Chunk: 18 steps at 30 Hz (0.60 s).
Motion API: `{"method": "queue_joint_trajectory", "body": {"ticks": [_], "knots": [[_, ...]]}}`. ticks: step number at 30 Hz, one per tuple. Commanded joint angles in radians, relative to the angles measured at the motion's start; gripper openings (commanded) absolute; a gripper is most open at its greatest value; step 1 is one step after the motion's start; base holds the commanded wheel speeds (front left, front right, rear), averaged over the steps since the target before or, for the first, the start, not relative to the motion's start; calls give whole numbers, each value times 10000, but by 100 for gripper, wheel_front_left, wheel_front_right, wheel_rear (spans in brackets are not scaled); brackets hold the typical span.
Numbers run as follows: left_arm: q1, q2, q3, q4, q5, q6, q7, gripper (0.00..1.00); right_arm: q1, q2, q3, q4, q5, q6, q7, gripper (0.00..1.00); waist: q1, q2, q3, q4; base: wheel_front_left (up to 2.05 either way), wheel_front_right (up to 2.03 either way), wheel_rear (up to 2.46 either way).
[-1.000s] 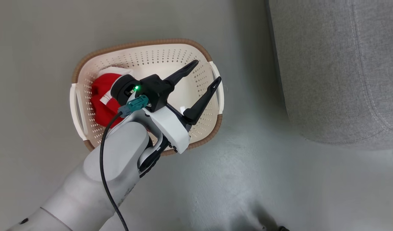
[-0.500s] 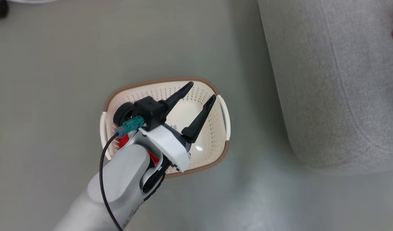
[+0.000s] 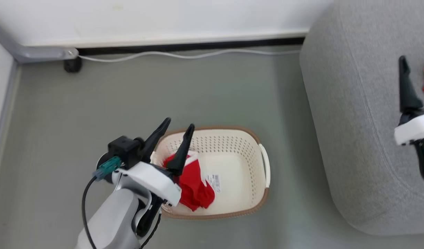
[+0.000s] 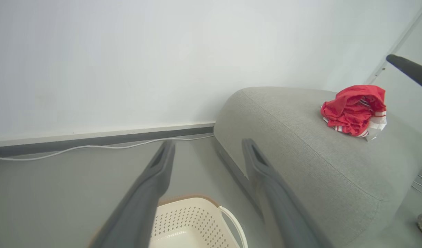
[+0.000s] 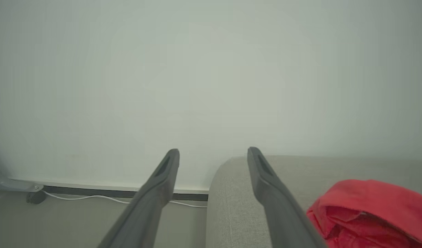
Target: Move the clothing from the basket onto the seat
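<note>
On the floor (image 3: 60, 138), left of the seat, the left gripper (image 3: 180, 123) hangs over the left end of the basket (image 3: 264, 193). Its two dark fingers stand moderately spread with nothing between them, and in its wrist view they point over the basket's rim toward the wall (image 3: 163, 17). Below them, a red garment (image 3: 194, 188) with a white edge lies crumpled at the left end of the basket's bottom, just beside the label sticker (image 3: 214, 181). The right half of the basket's bottom is bare. A white cable (image 3: 184, 55) runs along the foot of the wall behind. The basket stands near the seat (image 3: 353, 138) with a strip of floor between them. A second red garment (image 4: 354, 110) with white stripes lies bunched on top of the seat, well in from its rounded left edge. The right gripper (image 5: 212, 151) is above the seat, close beside this garment, its jaws parted and empty.
</note>
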Motion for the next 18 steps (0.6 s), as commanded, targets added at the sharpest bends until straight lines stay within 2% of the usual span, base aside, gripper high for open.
{"method": "queue_joint_trajectory", "body": {"ticks": [1, 9, 18], "knots": [[69, 107, 546, -211, 181, -40, -61, 100, 388, -49, 209, -411, 37, 40, -60, 100, 0, 0, -532, 426, 0, 0, 0], [1111, 26, 2469, -256, 983, -37, -61, 100, 1643, 433, 541, -1271, -126, 40, -60, 100, 0, 0, -1362, 791, 0, 0, 0], [2388, -200, 4682, -733, 2129, 184, -61, 100, 3015, 1041, 24, -1891, -447, 40, -60, 100, 0, 0, -2016, 924, 0, 0, 0]]}}
